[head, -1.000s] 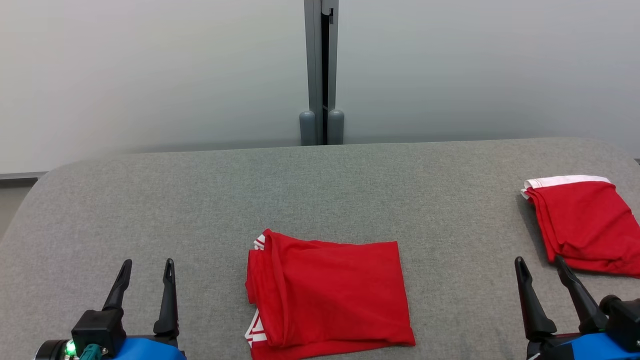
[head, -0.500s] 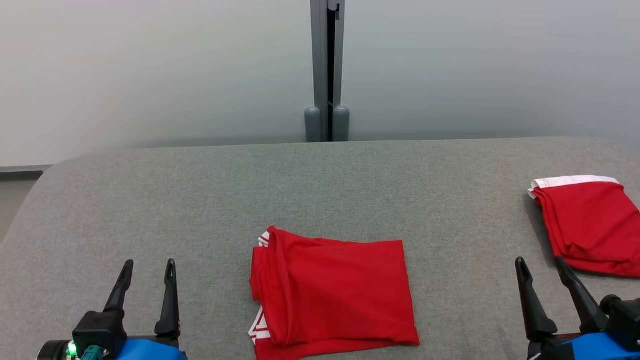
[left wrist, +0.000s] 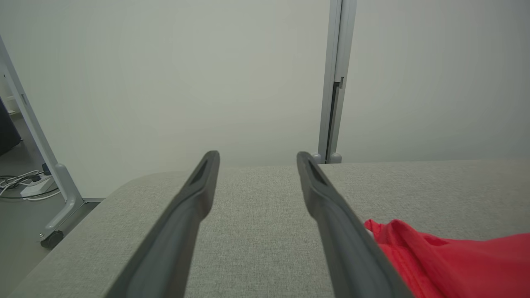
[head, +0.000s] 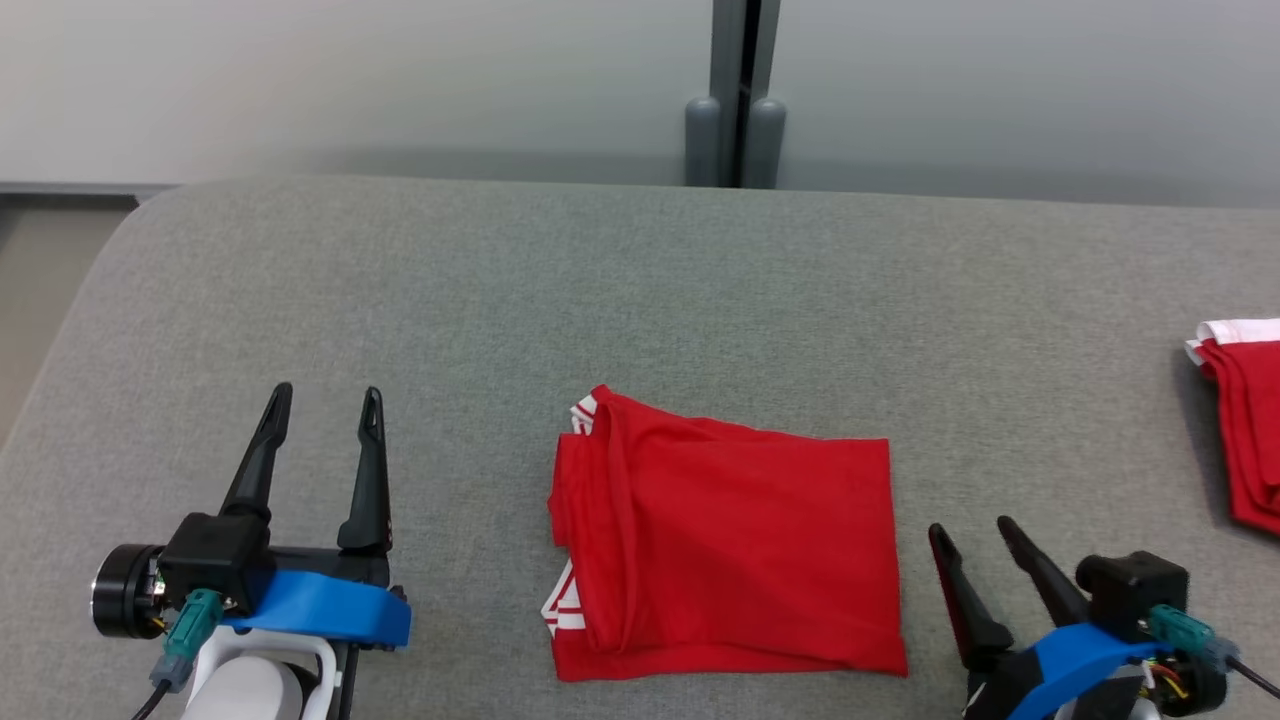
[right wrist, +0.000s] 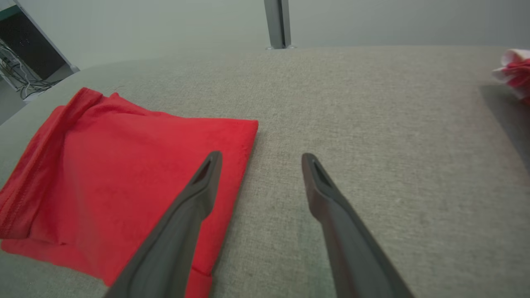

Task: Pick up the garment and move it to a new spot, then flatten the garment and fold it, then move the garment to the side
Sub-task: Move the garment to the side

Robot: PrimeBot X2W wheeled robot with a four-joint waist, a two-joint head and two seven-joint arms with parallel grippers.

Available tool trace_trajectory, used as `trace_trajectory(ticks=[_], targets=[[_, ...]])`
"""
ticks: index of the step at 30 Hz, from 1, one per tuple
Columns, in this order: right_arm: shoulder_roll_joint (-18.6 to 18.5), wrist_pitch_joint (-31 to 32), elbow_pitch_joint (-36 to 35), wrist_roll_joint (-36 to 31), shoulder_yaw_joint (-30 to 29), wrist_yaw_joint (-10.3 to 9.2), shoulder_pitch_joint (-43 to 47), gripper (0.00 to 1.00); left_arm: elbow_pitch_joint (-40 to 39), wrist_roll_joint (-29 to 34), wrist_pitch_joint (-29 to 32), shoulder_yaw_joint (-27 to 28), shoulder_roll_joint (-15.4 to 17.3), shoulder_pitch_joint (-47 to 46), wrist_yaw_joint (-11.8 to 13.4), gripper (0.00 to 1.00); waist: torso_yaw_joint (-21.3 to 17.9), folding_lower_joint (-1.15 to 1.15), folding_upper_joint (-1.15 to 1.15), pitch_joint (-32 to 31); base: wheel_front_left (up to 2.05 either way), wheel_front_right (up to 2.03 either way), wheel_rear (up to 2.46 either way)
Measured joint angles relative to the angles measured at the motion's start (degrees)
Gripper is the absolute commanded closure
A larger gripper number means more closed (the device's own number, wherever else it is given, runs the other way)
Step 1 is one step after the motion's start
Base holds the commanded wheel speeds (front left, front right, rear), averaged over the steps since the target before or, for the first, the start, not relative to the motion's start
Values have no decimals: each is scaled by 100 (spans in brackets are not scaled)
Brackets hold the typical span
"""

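Cloth on cloth, all matt.
I see a soft red garment [head: 740, 550] on a coarse grey woven table cover [head: 480, 290]; the fingers [head: 258, 470] look like matt black plastic, the post [head: 735, 60] smooth metal.

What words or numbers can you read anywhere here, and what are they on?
None can be read.
White print peeks from the folded red garment at its left edge, too hidden to tell letters or numbers.
The other red garment shows a plain white band.
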Motion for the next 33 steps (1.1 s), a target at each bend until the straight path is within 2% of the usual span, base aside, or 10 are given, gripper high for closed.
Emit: trace_trajectory(ticks=[6, 9, 11, 16, 19, 24, 33], targets=[[40, 35, 1205, 196, 397, 0, -521, 0, 48, 103, -29, 23, -166, -253, -79, 0, 341, 0, 0, 353, 0, 0, 0], [70, 82, 1557, 260, 522, 0, -700, 0, 73, 151, -35, 52, -234, -287, -126, 0, 465, 0, 0, 457, 0, 0, 0], [69, 125, 1679, 302, 563, 0, -820, 100, 60, 192, -38, 98, -261, -299, -130, 0, 506, -1, -1, 495, 0, 0, 0], [-4, 198, 1755, 459, 767, 0, -933, 100, 43, 292, -42, 244, -324, -289, -177, 0, 463, -1, 0, 508, 0, 0, 0], [-98, 105, 1618, 460, 910, 1, -950, 100, 3, 352, -43, 369, -323, -193, -159, 0, 283, -1, 0, 530, 0, 0, 0], [-312, 85, 1265, 560, 1156, 5, -993, 100, -103, 409, -43, 537, -254, 65, -127, 0, -348, 0, 0, 613, 0, 0, 0], [-736, 154, 883, 730, 1023, 1, -1227, 100, -368, 502, -41, 511, -194, -15, -191, 0, -1616, -1, 0, 772, 0, 0, 0]])
